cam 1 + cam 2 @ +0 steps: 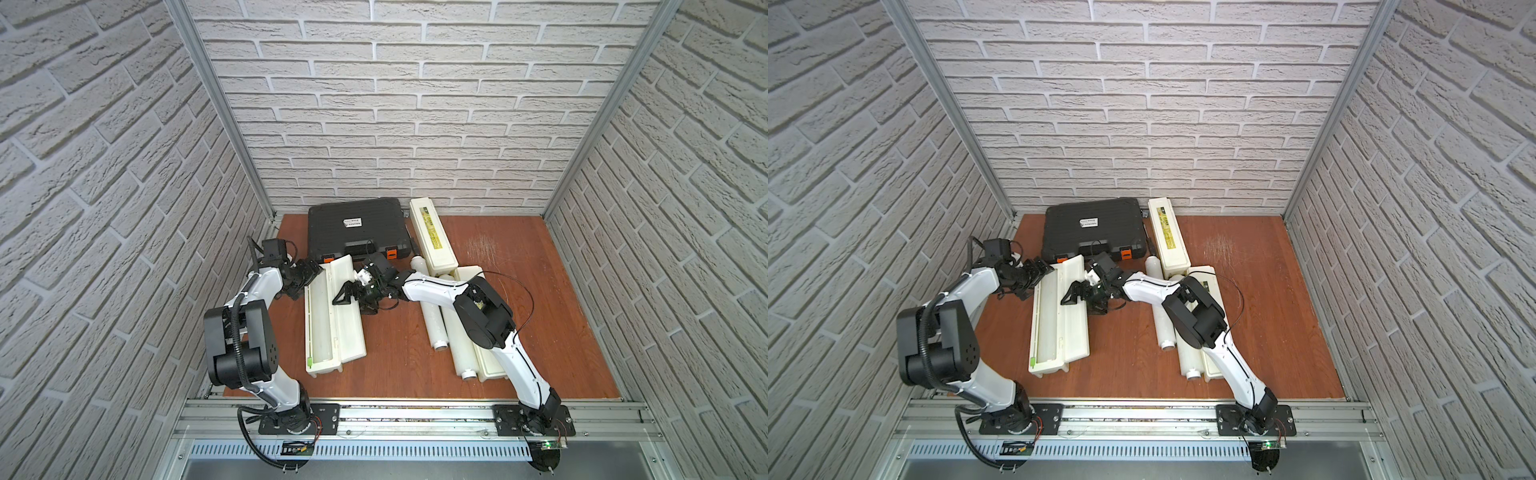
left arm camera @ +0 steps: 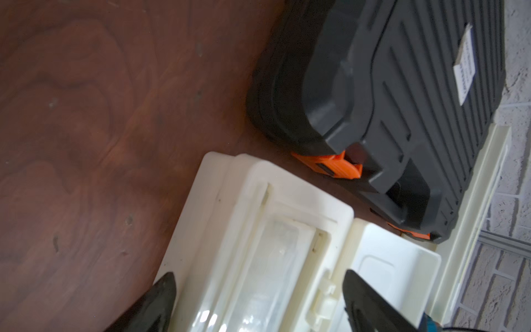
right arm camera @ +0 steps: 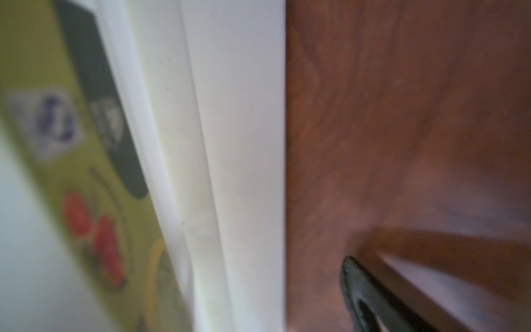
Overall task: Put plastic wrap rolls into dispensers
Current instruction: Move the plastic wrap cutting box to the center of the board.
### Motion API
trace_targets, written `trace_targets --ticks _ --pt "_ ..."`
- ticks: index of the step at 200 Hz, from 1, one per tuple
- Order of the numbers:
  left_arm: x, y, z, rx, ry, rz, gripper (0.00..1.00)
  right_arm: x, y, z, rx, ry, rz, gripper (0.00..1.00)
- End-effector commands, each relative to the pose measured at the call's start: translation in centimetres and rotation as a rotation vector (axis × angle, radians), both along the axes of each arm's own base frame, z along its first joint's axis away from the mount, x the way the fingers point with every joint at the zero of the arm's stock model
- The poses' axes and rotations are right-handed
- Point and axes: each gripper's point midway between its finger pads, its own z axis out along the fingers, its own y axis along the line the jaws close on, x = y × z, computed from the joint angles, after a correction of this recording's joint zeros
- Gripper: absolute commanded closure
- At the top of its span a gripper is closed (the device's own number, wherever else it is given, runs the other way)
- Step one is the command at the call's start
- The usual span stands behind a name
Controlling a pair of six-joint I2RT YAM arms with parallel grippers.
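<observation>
Plastic wrap roll [image 1: 321, 324] looks seated in the open dispenser [image 1: 326, 368] in a top view. Its long axis runs along the tray, one end toward the robot, the other toward the black case [image 1: 353, 224]. Spare rolls [image 1: 434, 320] lie well apart, on the right. Left gripper [image 1: 306, 277] sits at the tray's far end, right gripper [image 1: 353, 297] over the lid [image 1: 353, 332].

Left wrist: jaws wide, astride the tray; pressing or not, cannot tell. Translucent roll lies straight between the walls.

Right wrist: blurred. Lid's edge and green label [image 3: 86, 201] show, and one finger [image 3: 370, 299] is clear of them over the table [image 3: 416, 115], so the jaws look spread, holding nothing.

Likely step: closing the lid. Steady the tray, push the lid mid-length, keep the roll square.
</observation>
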Motion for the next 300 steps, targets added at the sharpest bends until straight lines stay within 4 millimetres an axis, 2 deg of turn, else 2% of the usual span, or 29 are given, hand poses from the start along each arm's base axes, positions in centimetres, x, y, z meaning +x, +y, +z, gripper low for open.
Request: trace_targets --ticks 1,54,71,95,105,121,127,144,171,182,193,247,282,300 --pt "-0.1 -0.2 3.7 0.050 -0.084 -0.050 0.09 -0.7 -5.5 0.6 -0.295 -0.147 0.042 0.00" --pt "-1.6 -0.8 5.5 0.108 -0.119 -0.073 0.08 0.1 -13.3 3.0 -0.636 -0.343 0.049 0.00" --pt "-1.8 -1.3 5.8 0.127 -0.129 -0.090 0.07 0.3 -14.3 3.3 -0.670 -0.378 0.050 0.00" --pt "-2.1 -2.6 5.6 0.130 -0.119 -0.129 0.07 0.3 -14.7 3.1 -0.662 -0.343 0.064 0.00" --pt "-2.2 -3.3 5.8 0.146 -0.122 -0.153 0.07 0.7 -15.5 3.7 -0.667 -0.353 0.046 0.00" --pt "-2.4 -4.4 6.4 0.171 -0.130 -0.185 0.07 1.3 -17.4 5.8 -0.674 -0.411 0.010 0.00" --pt "-2.5 -4.8 6.7 0.176 -0.134 -0.197 0.07 1.5 -18.5 7.5 -0.674 -0.444 -0.007 0.00" --pt "-2.6 -6.3 7.6 0.193 -0.150 -0.236 0.07 1.6 -23.0 9.0 -0.762 -0.444 -0.035 0.00" --pt "-2.5 -9.3 8.9 0.218 -0.190 -0.318 0.06 0.7 -31.5 8.8 -0.946 -0.389 -0.088 0.00" --pt "-2.4 -10.6 9.2 0.217 -0.199 -0.350 0.06 -0.2 -34.2 8.4 -0.959 -0.351 -0.119 0.00" --pt "-2.3 -11.6 9.1 0.218 -0.198 -0.374 0.06 -1.1 -36.0 8.0 -0.959 -0.325 -0.136 0.00" --pt "-1.8 -18.0 6.9 0.212 -0.154 -0.528 0.05 -4.1 -41.2 5.8 -0.980 -0.205 -0.146 0.00" --pt "-1.2 -20.9 6.8 0.212 -0.160 -0.600 0.05 -5.1 -42.4 5.4 -0.953 -0.178 -0.149 0.00" --pt "-1.0 -21.7 6.6 0.208 -0.158 -0.617 0.04 -5.7 -41.9 4.4 -0.919 -0.147 -0.125 0.00"
